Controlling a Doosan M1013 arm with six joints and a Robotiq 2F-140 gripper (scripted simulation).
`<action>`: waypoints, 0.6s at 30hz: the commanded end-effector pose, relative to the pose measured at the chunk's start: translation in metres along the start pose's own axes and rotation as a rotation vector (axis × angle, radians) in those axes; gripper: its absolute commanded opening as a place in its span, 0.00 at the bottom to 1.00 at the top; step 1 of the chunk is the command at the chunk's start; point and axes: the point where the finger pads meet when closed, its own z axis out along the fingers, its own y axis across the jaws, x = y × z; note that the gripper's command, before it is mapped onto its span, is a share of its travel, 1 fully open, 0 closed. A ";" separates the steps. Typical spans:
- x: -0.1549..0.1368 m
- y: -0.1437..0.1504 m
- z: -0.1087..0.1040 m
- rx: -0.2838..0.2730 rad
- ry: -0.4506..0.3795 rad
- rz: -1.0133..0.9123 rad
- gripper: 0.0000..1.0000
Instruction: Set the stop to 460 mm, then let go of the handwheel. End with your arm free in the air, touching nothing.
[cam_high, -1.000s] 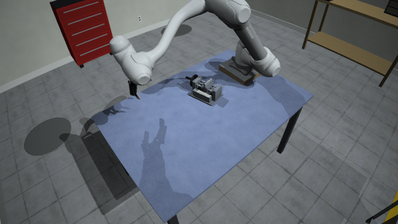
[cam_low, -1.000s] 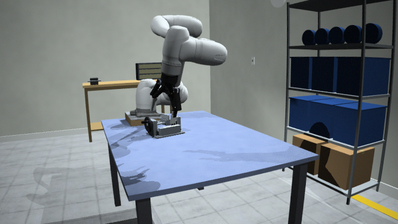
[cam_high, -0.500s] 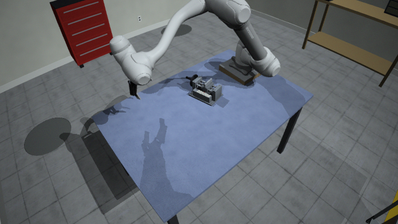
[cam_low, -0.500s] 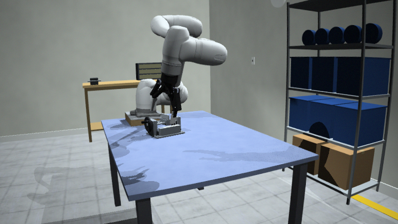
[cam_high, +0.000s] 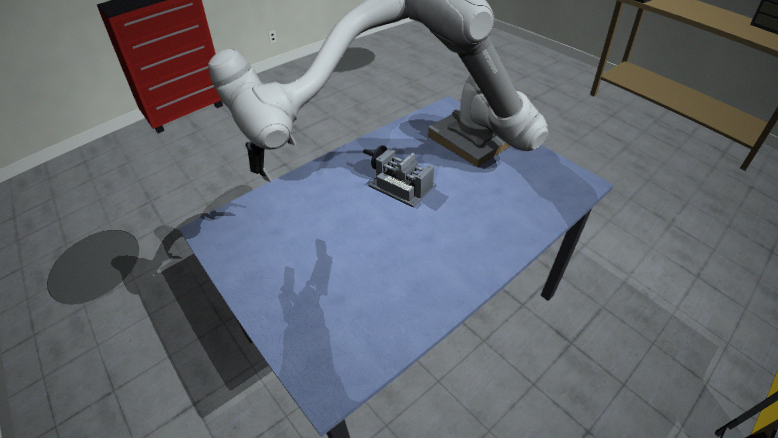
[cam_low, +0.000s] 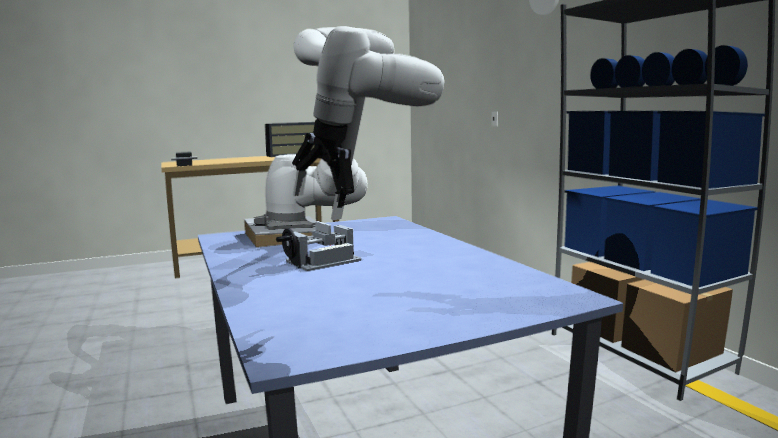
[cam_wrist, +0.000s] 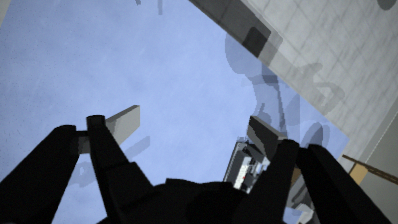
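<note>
From here I see the gripper (cam_high: 261, 169) (cam_low: 321, 202) (cam_wrist: 195, 120) spread wide and holding nothing, above the table's (cam_high: 413, 261) (cam_low: 408, 304) (cam_wrist: 170, 65) far left; approaching the handwheel (cam_high: 377, 156) (cam_low: 291, 247) on the stop's far side off-line could knock its crank.

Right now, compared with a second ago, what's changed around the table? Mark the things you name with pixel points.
The arm (cam_high: 247, 100) (cam_low: 340, 70) has risen, carrying the gripper (cam_high: 279, 158) (cam_low: 317, 205) (cam_wrist: 195, 120) higher above the table (cam_high: 424, 261) (cam_low: 413, 315) (cam_wrist: 175, 75). Nothing was taken hold of or let go; its fingers were already spread and remain so. The handwheel (cam_high: 378, 156) (cam_low: 291, 247) and its fixture (cam_high: 395, 187) (cam_low: 331, 254) (cam_wrist: 232, 162) show no visible change.
</note>
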 end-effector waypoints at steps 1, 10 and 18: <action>0.000 0.005 -0.015 0.000 0.000 0.000 1.00; 0.001 0.018 -0.058 0.000 0.000 0.000 1.00; 0.001 0.020 -0.061 0.000 0.000 0.000 1.00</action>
